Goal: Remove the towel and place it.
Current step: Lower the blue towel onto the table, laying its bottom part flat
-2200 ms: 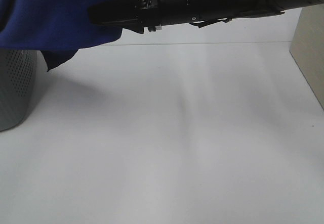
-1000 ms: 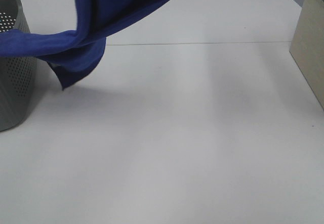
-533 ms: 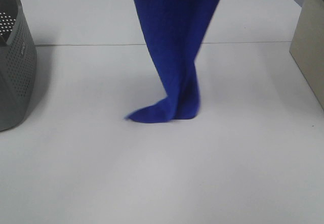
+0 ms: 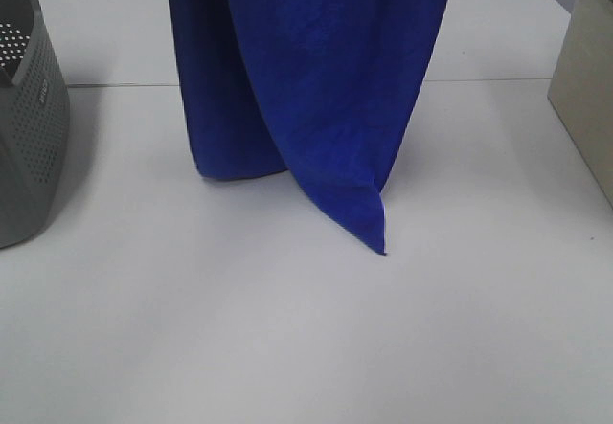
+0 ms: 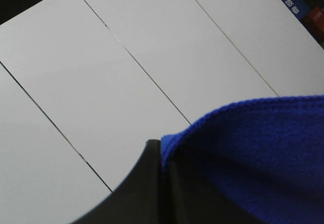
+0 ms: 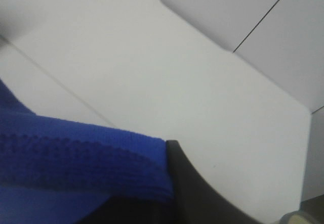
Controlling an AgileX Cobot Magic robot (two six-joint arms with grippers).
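Towel (image 4: pixel 316 89) hangs as a long blue sheet to the right of the basket (image 4: pixel 29 127), apart from it and not touching; its top runs out of the high view; one fold ends a little past the basket's far side, and the longer pointed corner drops nearer the camera, at or just above the table (image 4: pixel 287 347), can't tell which.

Left gripper (image 5: pixel 161 155): jaws pinched tight on the towel's hemmed edge (image 5: pixel 253 153); blue cloth comes straight out from between the black fingers. Right gripper (image 6: pixel 174 173): only one dark finger is clear, with the towel (image 6: pixel 76 163) bunched against it; reads as clamped on the cloth too.

Handling, as a judgement: soft, limp, light microfibre; no stiffness, so it drapes and folds on itself; not fragile; the knit looks grippy, so slip is unlikely. Best held at the top edge near two corners, well spread, so it opens flat; a single mid-edge pinch would let it rope up. Lower it slowly to the basket's right, and let the bottom corner land first.
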